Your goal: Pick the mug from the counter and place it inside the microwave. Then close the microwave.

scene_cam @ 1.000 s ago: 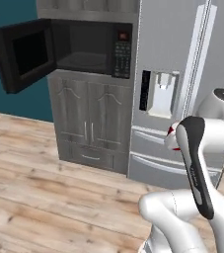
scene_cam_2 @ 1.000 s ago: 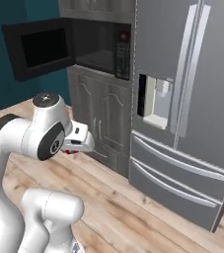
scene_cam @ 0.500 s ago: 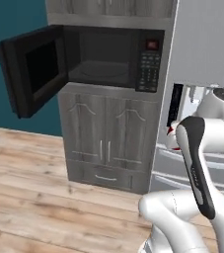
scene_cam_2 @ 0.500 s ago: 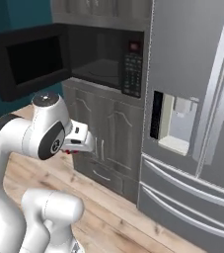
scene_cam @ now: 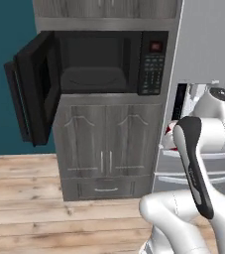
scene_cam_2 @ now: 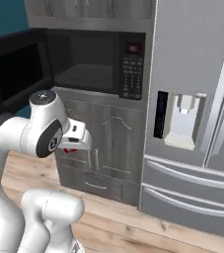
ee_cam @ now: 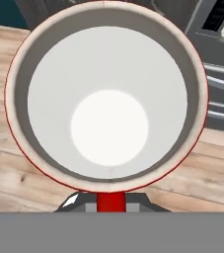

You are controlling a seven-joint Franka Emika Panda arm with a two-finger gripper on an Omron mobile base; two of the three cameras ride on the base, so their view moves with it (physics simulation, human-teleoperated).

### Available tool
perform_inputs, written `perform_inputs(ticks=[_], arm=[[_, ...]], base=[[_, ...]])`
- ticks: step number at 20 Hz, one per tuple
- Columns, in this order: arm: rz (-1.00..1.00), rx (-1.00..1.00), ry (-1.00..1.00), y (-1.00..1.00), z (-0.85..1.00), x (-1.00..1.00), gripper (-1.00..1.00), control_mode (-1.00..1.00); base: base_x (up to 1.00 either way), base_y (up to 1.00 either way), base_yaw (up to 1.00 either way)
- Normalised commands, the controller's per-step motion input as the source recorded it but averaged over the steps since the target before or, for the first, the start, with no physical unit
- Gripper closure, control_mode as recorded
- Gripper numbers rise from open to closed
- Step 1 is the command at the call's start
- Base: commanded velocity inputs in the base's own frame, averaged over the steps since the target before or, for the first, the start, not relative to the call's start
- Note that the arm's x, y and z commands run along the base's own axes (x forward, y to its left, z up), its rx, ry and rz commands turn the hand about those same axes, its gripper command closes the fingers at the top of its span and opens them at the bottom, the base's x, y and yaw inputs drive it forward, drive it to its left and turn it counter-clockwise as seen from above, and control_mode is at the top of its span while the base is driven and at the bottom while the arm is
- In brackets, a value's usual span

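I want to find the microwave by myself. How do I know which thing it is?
Start at the big steel fridge with the water dispenser. Right beside it stands a grey wooden cabinet with two arched doors. The microwave is the black box built in above those doors, the only thing with its door hanging open and a button keypad under a tiny red display.

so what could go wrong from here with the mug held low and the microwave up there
1. The mug sits in the shut gripper well below the microwave cavity, so lifting it in could clip the cabinet ledge.
2. The open door juts out on the left; a wide arm swing may strike it.
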Motion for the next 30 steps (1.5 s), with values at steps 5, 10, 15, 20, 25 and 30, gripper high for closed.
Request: perform_inputs(ticks=[5,10,15,20,25,30], arm=[[0.00,0.00,0.00,0.00,0.00,0.00,1.00,1.00],[0.00,0.00,0.00,0.00,0.00,0.00,1.00,1.00],[0.00,0.00,0.00,0.00,0.00,0.00,1.00,1.00],[0.00,0.00,0.00,0.00,0.00,0.00,1.00,1.00],[0.00,0.00,0.00,0.00,0.00,0.00,1.00,1.00],[0.00,0.00,0.00,0.00,0.00,0.00,1.00,1.00]], base=[[0.17,0.59,-0.54],[0.34,0.32,-0.19],[0.43,0.37,0.00],[0.34,0.35,0.00],[0.36,0.38,-0.02],[0.43,0.52,-0.08]])
